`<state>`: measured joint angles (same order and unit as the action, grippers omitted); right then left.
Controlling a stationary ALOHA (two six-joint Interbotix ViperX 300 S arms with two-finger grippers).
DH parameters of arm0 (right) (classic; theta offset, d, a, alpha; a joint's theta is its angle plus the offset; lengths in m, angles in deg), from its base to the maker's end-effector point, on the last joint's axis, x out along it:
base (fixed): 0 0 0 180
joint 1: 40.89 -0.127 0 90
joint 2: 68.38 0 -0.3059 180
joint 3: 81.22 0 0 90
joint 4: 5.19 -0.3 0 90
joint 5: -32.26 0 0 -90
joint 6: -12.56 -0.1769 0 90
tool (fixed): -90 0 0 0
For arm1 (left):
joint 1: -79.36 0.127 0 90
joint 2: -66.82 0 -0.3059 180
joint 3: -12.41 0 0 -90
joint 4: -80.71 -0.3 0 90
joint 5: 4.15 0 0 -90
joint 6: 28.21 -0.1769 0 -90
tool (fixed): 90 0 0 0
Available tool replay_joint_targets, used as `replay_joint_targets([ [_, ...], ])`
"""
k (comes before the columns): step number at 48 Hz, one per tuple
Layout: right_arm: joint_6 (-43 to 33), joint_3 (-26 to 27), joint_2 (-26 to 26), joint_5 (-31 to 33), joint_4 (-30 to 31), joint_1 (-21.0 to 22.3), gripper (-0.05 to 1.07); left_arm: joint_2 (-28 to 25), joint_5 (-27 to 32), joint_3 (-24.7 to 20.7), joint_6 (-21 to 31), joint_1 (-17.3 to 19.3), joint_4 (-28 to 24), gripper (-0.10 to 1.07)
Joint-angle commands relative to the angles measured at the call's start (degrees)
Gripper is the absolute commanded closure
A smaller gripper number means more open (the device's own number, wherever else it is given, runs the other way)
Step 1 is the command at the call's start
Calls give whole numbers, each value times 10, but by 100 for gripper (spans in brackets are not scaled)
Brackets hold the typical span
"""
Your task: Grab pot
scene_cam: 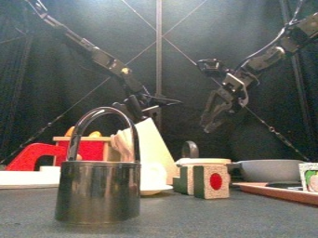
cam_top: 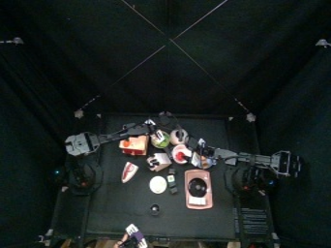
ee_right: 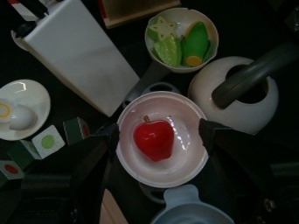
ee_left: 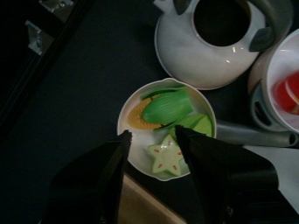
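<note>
The pot point(ee_right: 163, 140) is pinkish white with a pale inside and a side handle, and a red pepper lies in it. It also appears in the top view point(cam_top: 183, 154) and at the right of the front view point(scene_cam: 267, 169). My right gripper point(ee_right: 162, 147) hangs open above the pot, its jaws wide apart on either side of the rim and nothing held. In the front view that gripper point(scene_cam: 218, 110) is well above the table. My left gripper point(ee_left: 155, 144) is open over a round bowl of green vegetables point(ee_left: 170, 109), beside the pot's handle point(ee_left: 251, 133).
A white kettle with a black handle point(ee_right: 233, 94) stands next to the pot. A white knife block, a small dish point(ee_right: 21, 105) and toy blocks point(scene_cam: 205, 178) crowd the table. A metal pail point(scene_cam: 99, 186) stands at the front edge, a pink tray point(cam_top: 196, 189) at the right.
</note>
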<state>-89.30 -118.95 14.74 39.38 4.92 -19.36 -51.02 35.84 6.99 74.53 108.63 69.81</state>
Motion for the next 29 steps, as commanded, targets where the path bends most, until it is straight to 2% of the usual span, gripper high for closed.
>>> replay_joint_targets([
  [1,0,4,-15,-6,0,3,1,3,1,-12,1,10,0,21],
  [21,0,4,-14,-6,5,3,1,-18,4,-9,-2,13,3,19],
  [29,0,4,-14,-6,6,3,1,-31,12,-12,-1,13,1,13],
])
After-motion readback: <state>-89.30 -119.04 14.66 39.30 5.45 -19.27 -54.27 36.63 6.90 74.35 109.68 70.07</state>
